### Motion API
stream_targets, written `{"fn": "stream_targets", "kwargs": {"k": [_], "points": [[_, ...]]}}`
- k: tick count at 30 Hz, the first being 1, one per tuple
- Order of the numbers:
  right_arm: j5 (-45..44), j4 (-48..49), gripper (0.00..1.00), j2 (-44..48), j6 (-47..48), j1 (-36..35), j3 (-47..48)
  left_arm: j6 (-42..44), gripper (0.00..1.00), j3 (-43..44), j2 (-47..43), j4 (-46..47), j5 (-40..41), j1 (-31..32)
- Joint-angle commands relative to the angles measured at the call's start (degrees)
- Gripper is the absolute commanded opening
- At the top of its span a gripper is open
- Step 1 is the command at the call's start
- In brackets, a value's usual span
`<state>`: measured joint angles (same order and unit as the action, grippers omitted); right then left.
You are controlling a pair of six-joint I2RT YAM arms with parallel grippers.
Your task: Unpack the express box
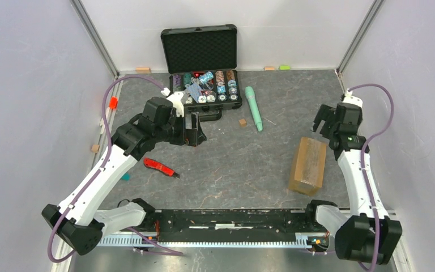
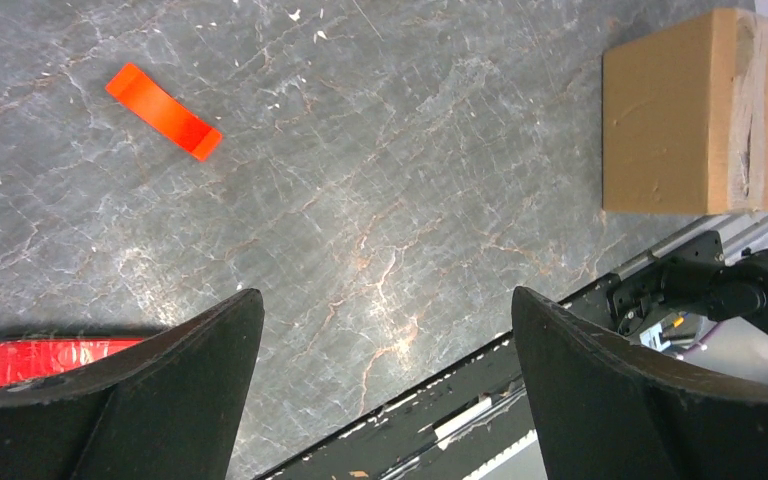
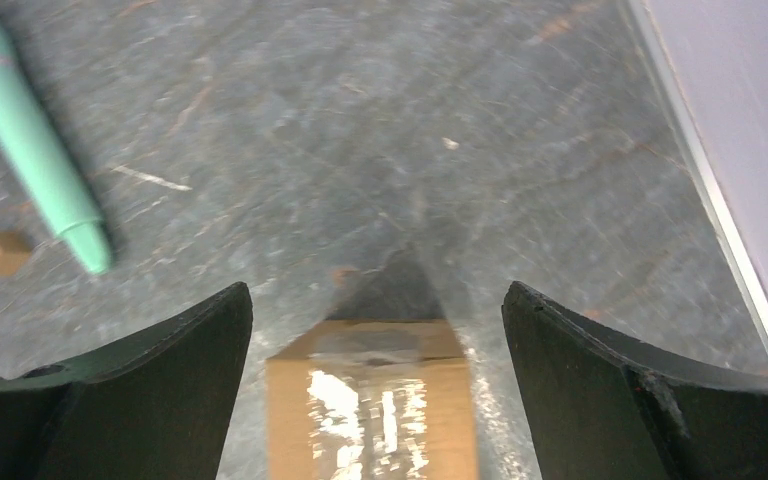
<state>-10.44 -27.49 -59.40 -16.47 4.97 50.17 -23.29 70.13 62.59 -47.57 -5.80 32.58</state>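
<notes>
The express box (image 1: 307,165) is a small brown carton with glossy tape, lying closed on the table at the right. It also shows in the left wrist view (image 2: 682,113) and in the right wrist view (image 3: 372,400), below and between the jaws. My right gripper (image 1: 325,120) is open and empty, raised just beyond the box's far end. My left gripper (image 1: 197,128) is open and empty over the table's left middle, far from the box.
An open black case of poker chips (image 1: 204,90) stands at the back. A green pen-like tool (image 1: 254,107) and a small wooden block (image 1: 242,122) lie near it. A red utility knife (image 1: 160,167) lies left of centre. The arm rail (image 1: 232,221) runs along the front.
</notes>
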Motion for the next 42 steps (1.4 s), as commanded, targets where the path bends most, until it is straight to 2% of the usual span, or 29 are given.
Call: {"fn": "stream_targets", "kwargs": {"k": [1, 7, 14, 18, 21, 25, 29, 35, 38, 42], "points": [[4.8, 3.6, 0.98, 1.4, -0.1, 4.8, -1.9, 1.7, 1.00, -1.2, -1.5, 1.2, -4.3, -0.3], [7.5, 2.8, 0.98, 4.7, -3.3, 5.0, -9.0, 1.5, 1.00, -2.6, -1.8, 1.3, -6.2, -0.3], [18.8, 4.7, 0.98, 10.3, -5.3, 4.8, -19.6, 0.6, 1.00, -5.1, -3.0, 1.9, -7.4, -0.2], [26.5, 9.3, 0.98, 12.8, -8.7, 3.9, -24.9, -0.5, 1.00, -7.4, -3.2, 3.0, -8.3, -0.3], [30.6, 14.0, 0.98, 12.9, -13.1, 0.8, -29.1, -1.9, 1.00, -9.0, -3.2, 4.2, -8.5, -0.3], [31.2, 22.8, 0.98, 11.6, -19.8, -6.8, -32.1, -3.6, 1.00, -10.8, -3.1, 5.3, -6.4, -0.4], [32.4, 31.7, 0.98, 5.7, -24.0, -11.3, -32.0, -5.3, 1.00, -11.9, -2.7, 6.1, -4.4, -1.1], [29.1, 40.6, 0.98, -4.3, -28.9, -22.2, -25.8, -8.7, 1.00, -14.7, -3.5, 4.9, 2.5, -5.3], [28.0, 42.1, 0.98, -9.0, -29.3, -26.9, -21.4, -12.5, 1.00, -17.5, -4.8, 3.7, 6.7, -9.5], [27.4, 41.4, 0.98, -13.1, -27.1, -29.6, -16.7, -19.7, 1.00, -21.6, -6.5, 2.1, 14.6, -15.1]]}}
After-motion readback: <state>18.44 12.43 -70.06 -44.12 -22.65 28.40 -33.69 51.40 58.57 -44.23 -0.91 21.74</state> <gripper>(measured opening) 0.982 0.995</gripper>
